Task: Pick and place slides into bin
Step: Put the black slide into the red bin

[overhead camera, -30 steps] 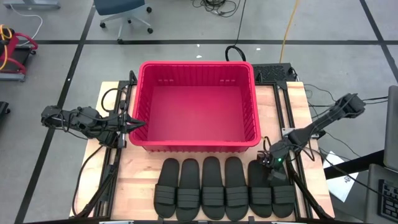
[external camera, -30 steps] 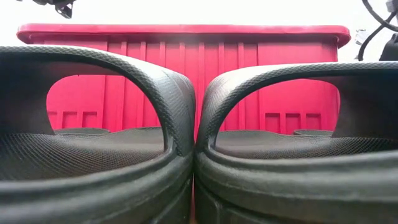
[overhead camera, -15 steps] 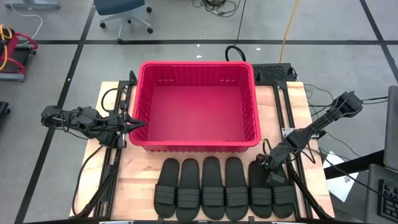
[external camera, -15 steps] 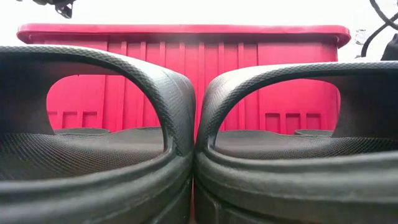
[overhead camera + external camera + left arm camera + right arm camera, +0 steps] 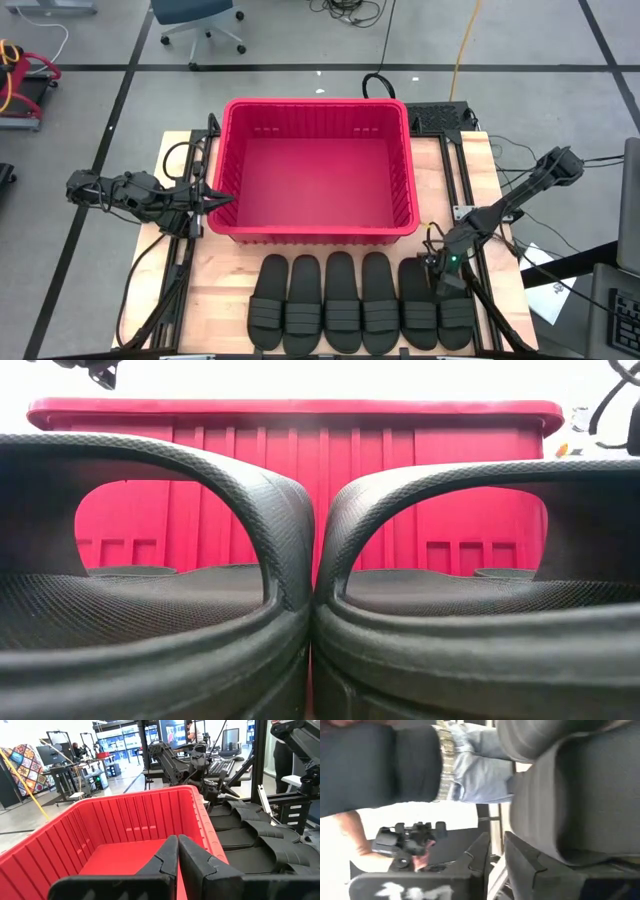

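Several black slides [image 5: 360, 300] lie side by side on their soles along the table's near edge, in front of the red bin [image 5: 315, 110]. Two of them fill the low view [image 5: 150, 610]. My right gripper [image 5: 443, 268] hovers low over the far ends of the two rightmost slides. In its wrist view [image 5: 495, 855] its fingers stand almost together, with only a narrow slit and nothing between them, and a slide's ribbed grey surface [image 5: 580, 795] lies right beside one finger. My left gripper [image 5: 228, 200] waits shut at the bin's left wall [image 5: 177, 840]. My right gripper has one finger [image 5: 525, 865] lying along the slide's grey surface [image 5: 555, 850]. I cannot tell whether it touches. Nothing shows between the fingers.
The bin [image 5: 125, 802] has nothing in it and stands mid-table; its near wall [image 5: 300, 490] rises just behind the slides. Black frame rails [image 5: 465, 190] run along the table's right side. A person stands beyond the table, a hand on a black device [image 5: 410, 840].
My right gripper has swung a little toward the bin and back over the rightmost slides' far ends, rolling about its own axis as it went. The slides lie where they were.
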